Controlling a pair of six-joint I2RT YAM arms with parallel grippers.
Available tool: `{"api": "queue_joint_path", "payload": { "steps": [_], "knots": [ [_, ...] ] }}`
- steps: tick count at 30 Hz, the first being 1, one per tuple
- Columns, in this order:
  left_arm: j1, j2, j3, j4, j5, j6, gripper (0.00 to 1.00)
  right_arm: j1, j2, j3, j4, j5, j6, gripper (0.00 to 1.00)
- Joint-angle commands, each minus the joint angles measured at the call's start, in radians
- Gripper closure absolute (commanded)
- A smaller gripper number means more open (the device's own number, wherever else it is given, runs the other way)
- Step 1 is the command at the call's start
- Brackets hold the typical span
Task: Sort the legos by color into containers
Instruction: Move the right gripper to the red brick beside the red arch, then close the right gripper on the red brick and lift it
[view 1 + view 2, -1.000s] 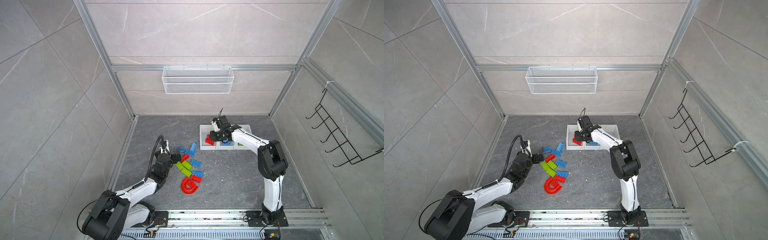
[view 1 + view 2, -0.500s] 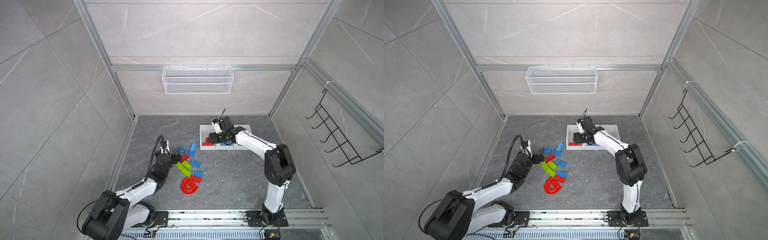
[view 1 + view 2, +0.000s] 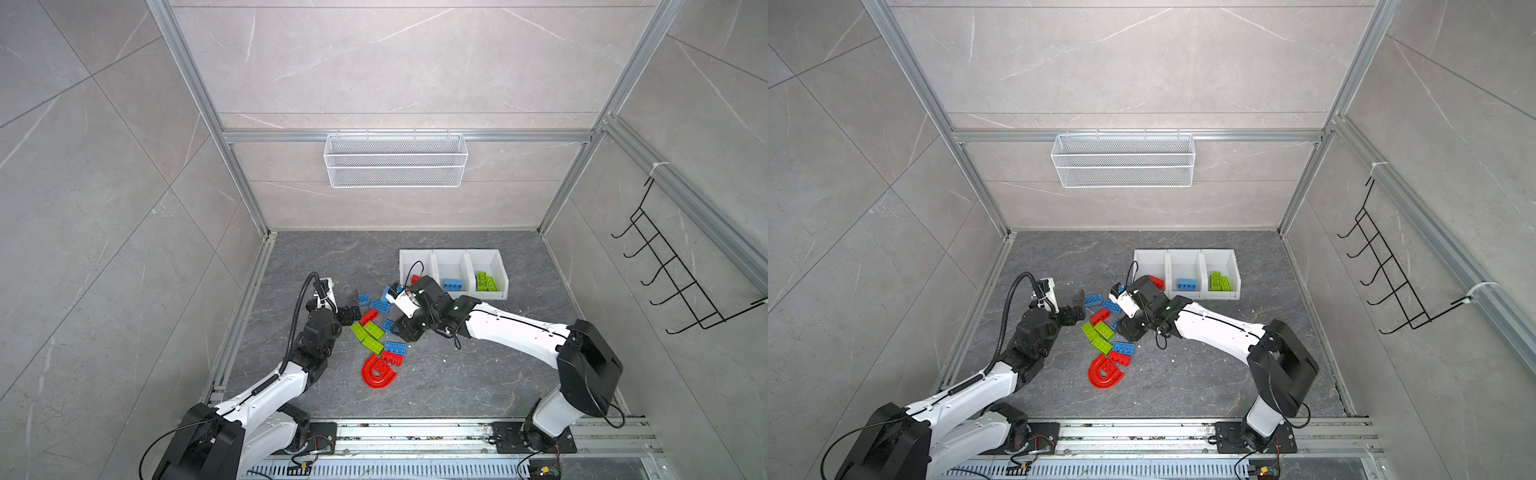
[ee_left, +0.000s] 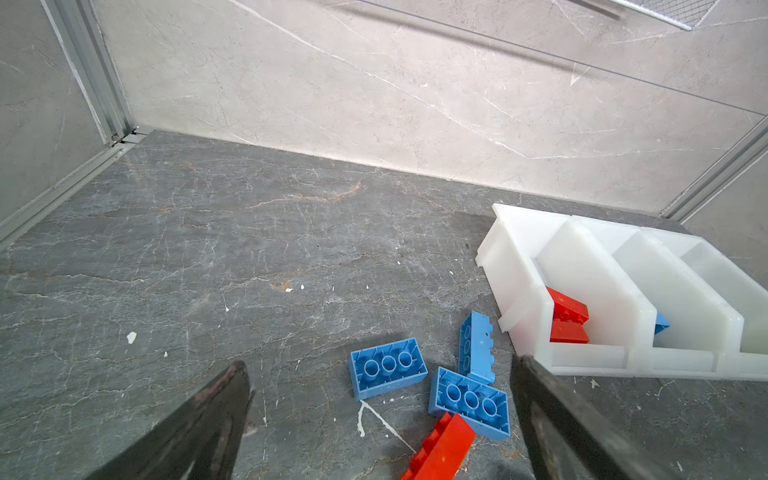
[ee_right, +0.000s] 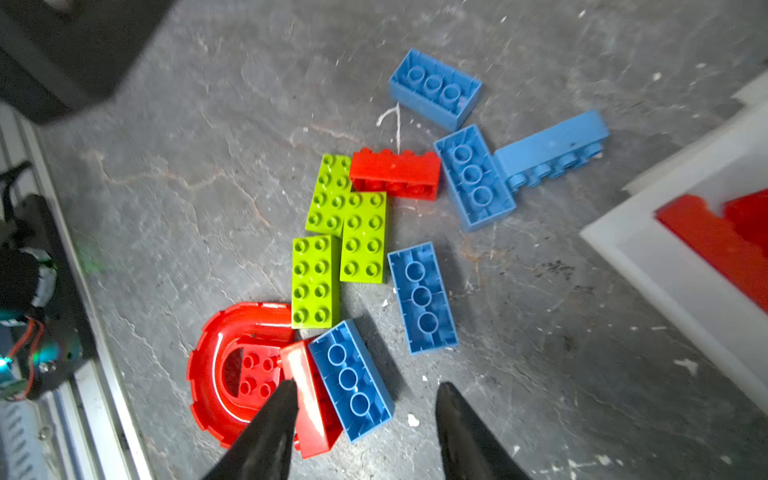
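Red/blue/green legos [image 3: 372, 330] lie mid-frame, lower left of the white bins [image 3: 434, 266], left gripper [image 4: 381, 362] & right gripper [image 5: 368, 386] both spread, empty, so right one prob snags the red brick [image 5: 316, 415] touching the blue brick [image 5: 351, 380] it's over.

Our left arm [image 3: 270, 386] lies low and reaches forward, and the left gripper [image 4: 380, 363] is spread wide. Our right arm [image 3: 515, 332] stretches across toward the left, wrist bent down. The right gripper [image 5: 366, 385] points downward, fingers moderately apart.
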Motion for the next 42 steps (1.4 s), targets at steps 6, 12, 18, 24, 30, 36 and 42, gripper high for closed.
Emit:
{"api": "queue_joint_path", "payload": {
  "steps": [6, 12, 18, 24, 30, 36, 42],
  "knots": [
    [0.006, -0.009, -0.008, 0.014, -0.011, 0.001, 0.00, 0.087, 0.047, -0.012, -0.043, 0.027, -0.069, 0.48],
    [0.008, 0.001, -0.007, 0.014, -0.024, 0.000, 0.00, 0.127, 0.115, 0.037, -0.113, 0.029, -0.106, 0.51],
    [0.006, -0.004, -0.008, 0.001, -0.063, 0.004, 0.00, 0.132, 0.165, 0.089, -0.204, -0.024, -0.128, 0.51],
    [0.007, -0.006, -0.008, -0.004, -0.076, 0.002, 0.00, 0.149, 0.196, 0.110, -0.228, 0.024, -0.127, 0.52],
    [0.007, -0.007, -0.008, -0.006, -0.079, 0.002, 0.01, 0.172, 0.233, 0.133, -0.244, 0.055, -0.123, 0.54],
    [0.007, -0.001, -0.006, -0.006, -0.079, 0.002, 0.00, 0.177, 0.250, 0.140, -0.240, 0.163, -0.099, 0.60],
    [0.007, 0.004, -0.004, -0.006, -0.082, 0.003, 0.00, 0.176, 0.247, 0.134, -0.227, 0.173, -0.096, 0.66]
  ]
}}
